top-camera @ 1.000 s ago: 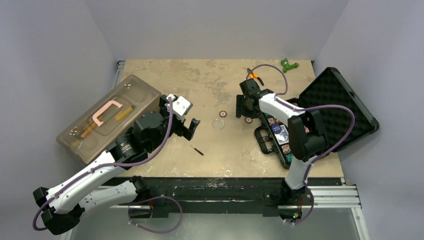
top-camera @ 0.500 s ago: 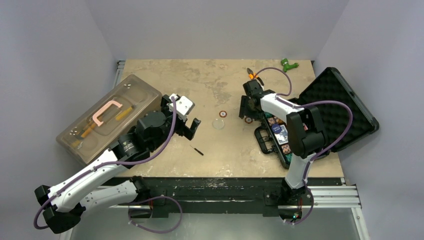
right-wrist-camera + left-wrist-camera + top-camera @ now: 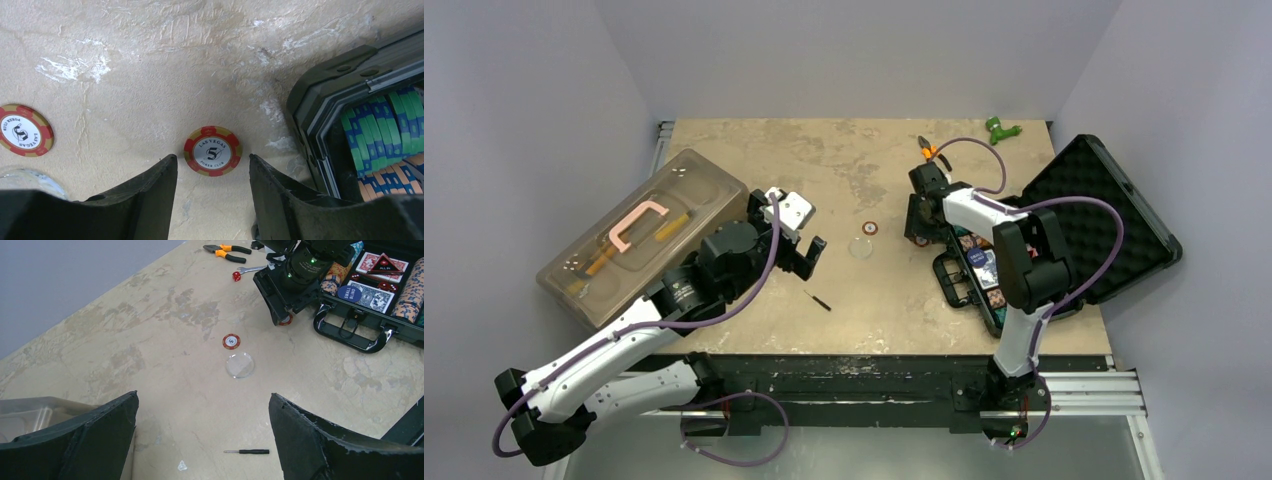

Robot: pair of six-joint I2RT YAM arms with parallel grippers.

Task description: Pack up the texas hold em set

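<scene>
The black case (image 3: 1114, 215) of the texas hold em set lies open at the right, its tray (image 3: 372, 295) holding cards, buttons and rows of chips (image 3: 380, 130). A red "5" chip (image 3: 212, 150) lies flat on the table beside the case corner. My right gripper (image 3: 212, 159) is open just above it, one finger on either side and not touching it. A second red chip (image 3: 870, 228) and a clear round disc (image 3: 861, 247) lie to the left. My left gripper (image 3: 203, 396) hangs wide open and empty over bare table near them.
A translucent brown toolbox (image 3: 639, 235) with a pink handle fills the left side. A small black screwdriver (image 3: 821, 300) lies near the front. Orange pliers (image 3: 227, 249), a red die (image 3: 236, 276) and a green object (image 3: 1001, 128) lie at the back.
My right gripper has come down over the red chip and its fingers have drawn closer together. The left gripper has hardly moved.
</scene>
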